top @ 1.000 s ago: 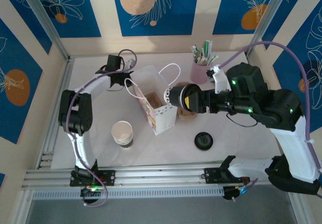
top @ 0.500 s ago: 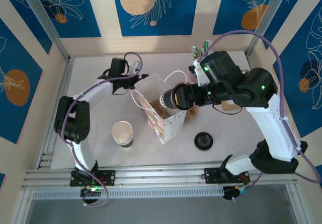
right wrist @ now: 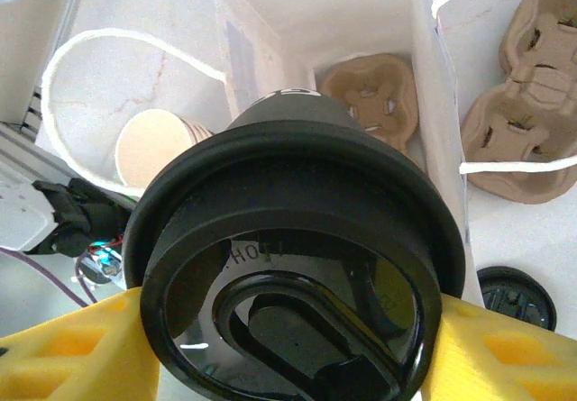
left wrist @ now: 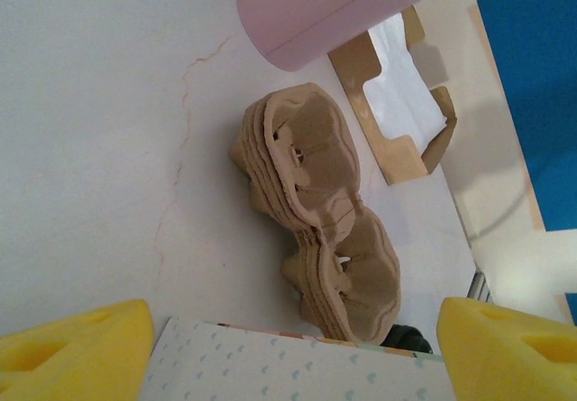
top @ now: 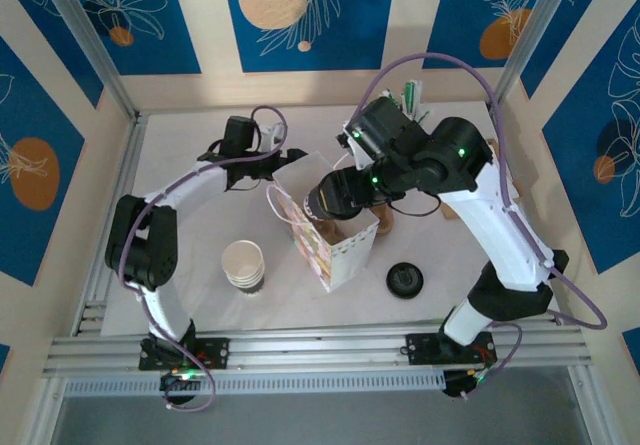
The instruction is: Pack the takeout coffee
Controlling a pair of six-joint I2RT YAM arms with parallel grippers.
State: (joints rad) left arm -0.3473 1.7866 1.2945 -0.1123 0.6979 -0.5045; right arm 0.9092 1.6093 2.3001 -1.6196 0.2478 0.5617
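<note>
Swung leftward since a second ago, the right claw [right wrist: 288, 351] grips the coffee [right wrist: 288, 239] between its pads, poised over the mouth of the bag [right wrist: 361, 22], which lies just beyond the cup. A carrier [right wrist: 370, 95] sits on the bag's floor. The left claw [left wrist: 293, 351] stands wide astride the bag's wall; whether it presses the wall cannot be told. Good practice here: centre the cup over a carrier well, keep it clear of the handles [right wrist: 108, 31], lower it straight, and release only once it is seated.
</note>
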